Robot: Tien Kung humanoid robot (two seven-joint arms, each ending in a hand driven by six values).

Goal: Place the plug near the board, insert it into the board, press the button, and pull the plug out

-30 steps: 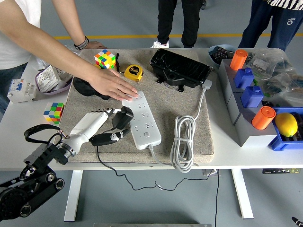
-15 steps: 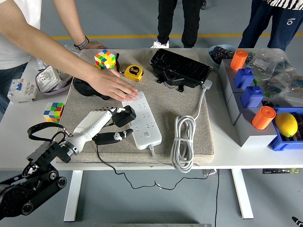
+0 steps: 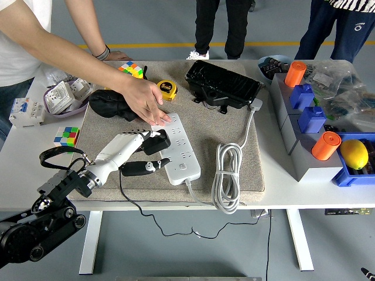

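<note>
A white power board (image 3: 177, 147) lies on the beige mat (image 3: 205, 123), its white cable coiled (image 3: 228, 175) to the right. My left hand (image 3: 153, 153) comes in from the lower left and is shut on a black plug (image 3: 157, 142), holding it at the board's left edge, touching or just over it. The plug's black cord (image 3: 132, 202) runs off the front edge. A person's hand (image 3: 143, 99) presses fingertips on the board's far end. My right hand is out of view.
A black case (image 3: 222, 83), a yellow tape measure (image 3: 166, 89), a black pouch (image 3: 108, 105) and two puzzle cubes (image 3: 66, 137) lie around. Grey and blue bins (image 3: 310, 129) with orange cylinders and a lemon (image 3: 353, 154) stand right. The person's other hand (image 3: 114, 55) rests at the far edge.
My left hand has carried the black plug right and slightly forward, up against the board's left edge. The person's hand has lifted its palm, leaving only fingertips on the board.
</note>
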